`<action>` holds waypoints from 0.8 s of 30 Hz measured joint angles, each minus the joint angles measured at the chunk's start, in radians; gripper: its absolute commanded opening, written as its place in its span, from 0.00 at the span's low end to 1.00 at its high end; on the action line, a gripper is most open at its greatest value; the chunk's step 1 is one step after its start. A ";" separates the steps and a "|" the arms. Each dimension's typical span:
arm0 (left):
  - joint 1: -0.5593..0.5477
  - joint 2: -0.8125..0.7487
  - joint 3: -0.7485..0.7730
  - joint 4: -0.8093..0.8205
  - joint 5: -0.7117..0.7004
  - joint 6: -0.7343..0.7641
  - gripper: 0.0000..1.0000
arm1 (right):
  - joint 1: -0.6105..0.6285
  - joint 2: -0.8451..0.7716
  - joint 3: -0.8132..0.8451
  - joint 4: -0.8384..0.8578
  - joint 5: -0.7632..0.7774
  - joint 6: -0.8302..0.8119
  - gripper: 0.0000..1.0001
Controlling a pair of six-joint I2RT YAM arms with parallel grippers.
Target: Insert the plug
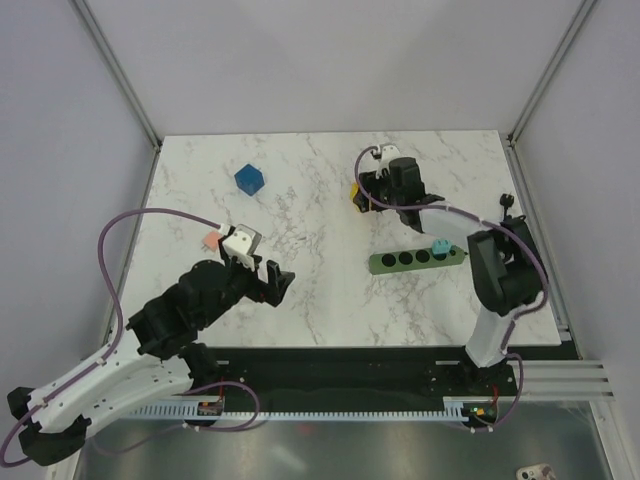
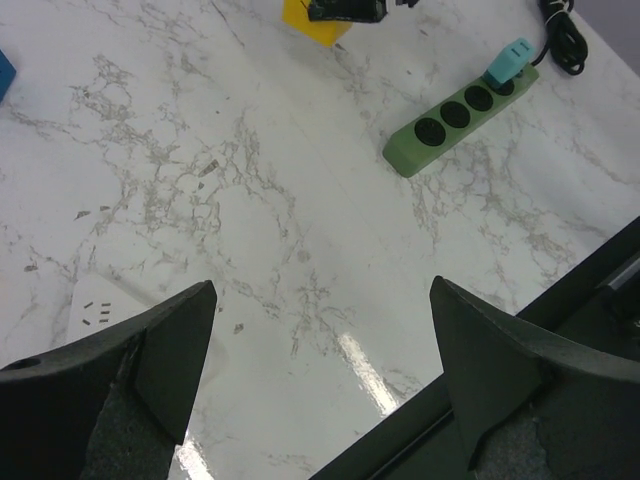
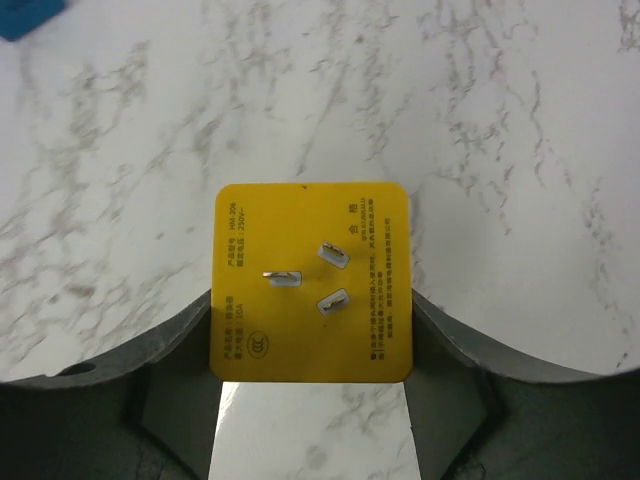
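The yellow plug (image 3: 310, 280) sits between my right gripper's (image 3: 310, 335) fingers, its three metal prongs facing the wrist camera. In the top view the right gripper (image 1: 372, 196) is shut on the plug (image 1: 355, 195) at the back right of the table, beyond the dark green socket strip (image 1: 415, 260). The strip has three free round sockets and a teal plug (image 1: 440, 247) in its right end. My left gripper (image 1: 275, 282) is open and empty over the table's front middle. The left wrist view shows the strip (image 2: 455, 118) and the yellow plug (image 2: 315, 22) far ahead of the left gripper (image 2: 322, 290).
A blue cube (image 1: 249, 179) lies at the back left. A small pink piece (image 1: 209, 240) lies by the left arm. A flat white piece with slots (image 2: 100, 308) lies near the left finger. A black cord (image 1: 505, 207) runs from the strip's right end.
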 measured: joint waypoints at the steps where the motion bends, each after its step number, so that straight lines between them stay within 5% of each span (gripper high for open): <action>1: 0.001 0.006 0.015 -0.006 0.009 -0.011 0.95 | 0.011 -0.079 -0.065 0.012 -0.032 -0.001 0.09; 11: 0.008 0.138 0.329 -0.100 0.132 -0.043 0.98 | 0.136 -0.562 -0.300 -0.018 -0.453 0.037 0.00; 24: 0.009 0.270 0.516 -0.152 0.553 0.114 0.95 | 0.193 -0.839 -0.348 -0.157 -0.830 0.114 0.00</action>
